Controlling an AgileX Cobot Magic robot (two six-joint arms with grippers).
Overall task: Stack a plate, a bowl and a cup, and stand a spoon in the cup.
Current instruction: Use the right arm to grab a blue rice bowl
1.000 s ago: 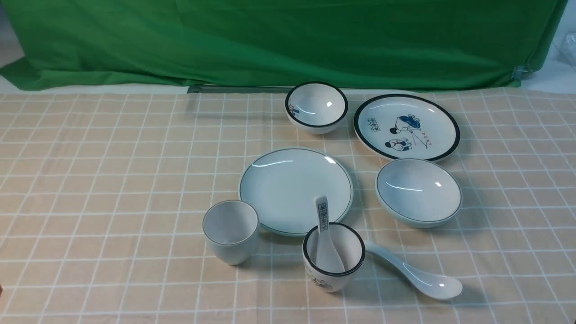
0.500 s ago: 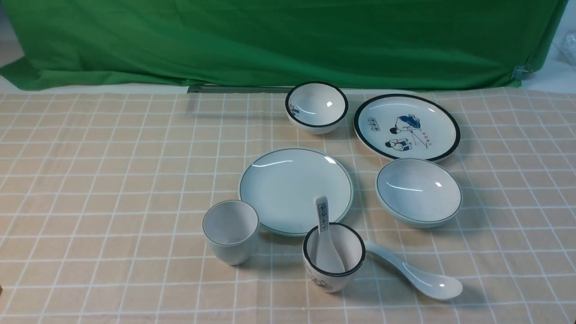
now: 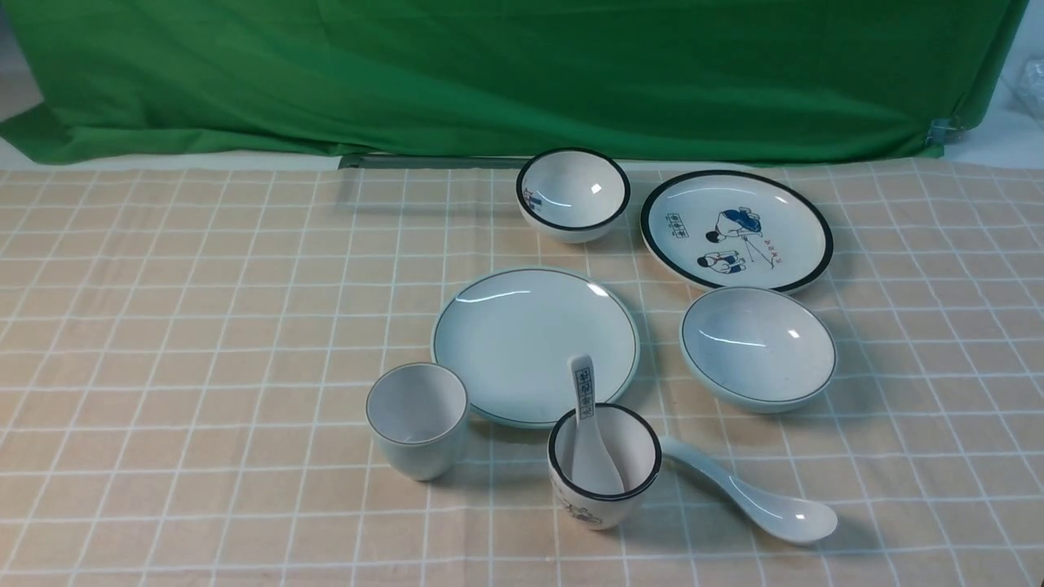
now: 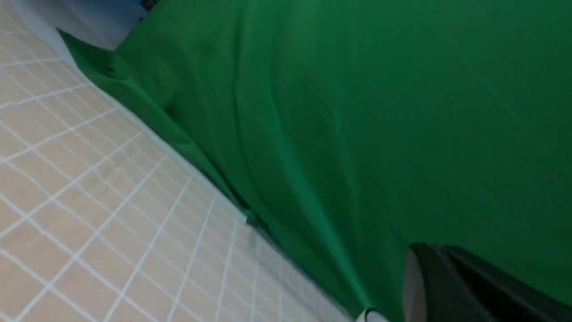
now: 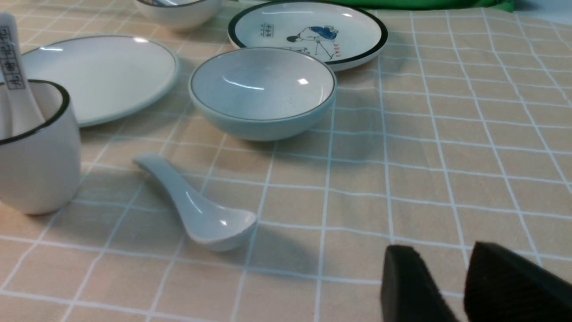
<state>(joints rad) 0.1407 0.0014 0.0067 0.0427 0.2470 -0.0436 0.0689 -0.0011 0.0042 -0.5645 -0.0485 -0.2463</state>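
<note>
My right pincer stands apart and my left pincer together; crowding beside the black-rimmed cup could make me topple it reaching for the plate.

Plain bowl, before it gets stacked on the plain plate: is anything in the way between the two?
Nothing visible stands between the plain bowl and the plain plate; only bare cloth separates them. The black-rimmed cup sits at the plate's near right edge, beside that path, its spoon handle rising in front of the plate.
</note>
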